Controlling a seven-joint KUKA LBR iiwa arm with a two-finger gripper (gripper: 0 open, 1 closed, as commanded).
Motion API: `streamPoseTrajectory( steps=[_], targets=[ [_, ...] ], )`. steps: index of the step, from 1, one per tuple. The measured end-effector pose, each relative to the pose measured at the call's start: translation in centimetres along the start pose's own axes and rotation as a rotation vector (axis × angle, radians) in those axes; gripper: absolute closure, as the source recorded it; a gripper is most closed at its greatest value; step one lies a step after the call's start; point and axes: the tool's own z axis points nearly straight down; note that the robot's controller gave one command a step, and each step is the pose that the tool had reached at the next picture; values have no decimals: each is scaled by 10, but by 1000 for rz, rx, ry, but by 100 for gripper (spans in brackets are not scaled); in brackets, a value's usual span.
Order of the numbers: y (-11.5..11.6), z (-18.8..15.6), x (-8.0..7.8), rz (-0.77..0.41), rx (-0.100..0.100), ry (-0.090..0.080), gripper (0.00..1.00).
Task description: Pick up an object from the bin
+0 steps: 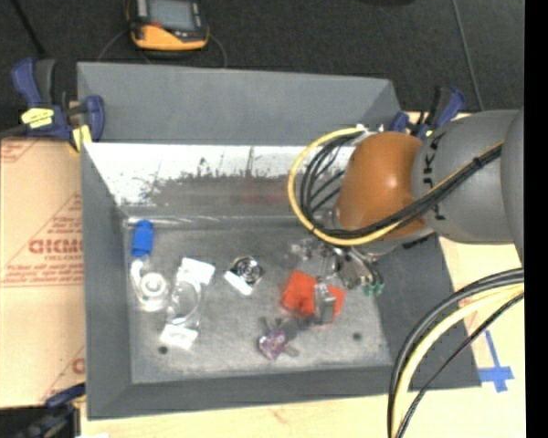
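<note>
Reaching into the grey metal bin (110,245) from the right, with an orange wrist cover (379,185) and looped cables (301,190) riding above. Hovering the gripper (325,297) low over the right half of the bin floor, just beside a small orange-red block (298,292), touching it or nearly so on its right side. Being unable to tell the claw's state: wide, narrow or holding. Finding a small purple thing (274,343) just on the near side of that block. Finding further left a white-and-black piece (243,272), then a heap of clear and white plastic bits (178,304), and a blue piece (142,237) at the far left of the floor.
</note>
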Motion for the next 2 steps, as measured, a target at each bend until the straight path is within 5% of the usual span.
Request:
streamPoseTrajectory(
  steps=[1,2],
  targets=[
    [-2,-5,-3,-1,4,-9,100],
    [5,-141,11,-12,6,-15,100]
  ],
)
